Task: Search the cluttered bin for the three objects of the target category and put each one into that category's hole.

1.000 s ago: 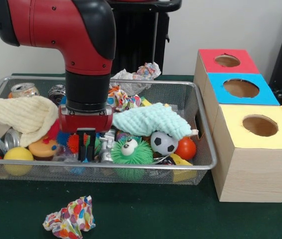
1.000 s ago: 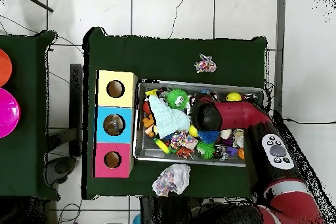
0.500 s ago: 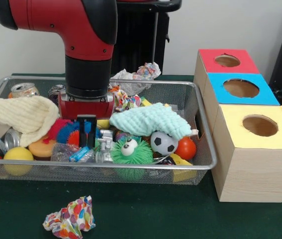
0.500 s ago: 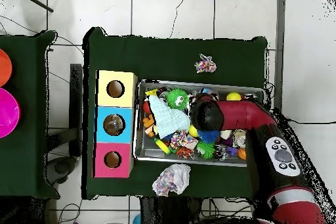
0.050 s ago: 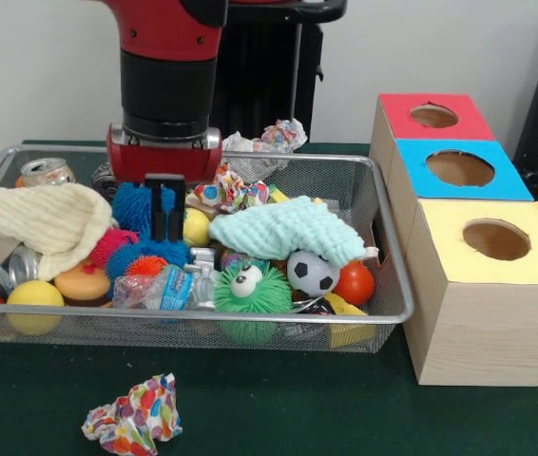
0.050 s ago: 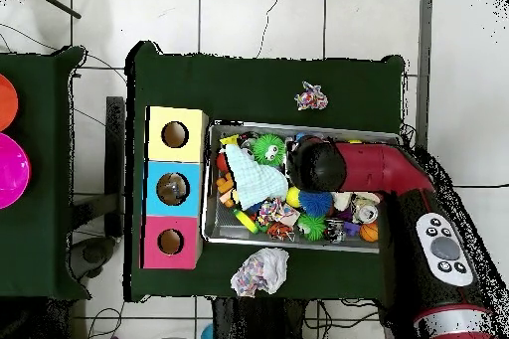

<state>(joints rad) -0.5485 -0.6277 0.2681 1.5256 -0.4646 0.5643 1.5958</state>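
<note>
Hanging Above the Bin, Nothing Clearly Held

Filling the left-centre of the front view, the wire bin (image 5: 383, 237) sits on the green desk (image 5: 278, 408), with the three-hole box (image 5: 483, 294) at right. The gripper (image 5: 165, 214) hangs over the clutter, its dark fingers close together; whether they pinch anything I cannot tell. A blue spiky ball (image 5: 136, 207) sits just left of it, toy-like and possibly a target; the holes lie well right.
</note>
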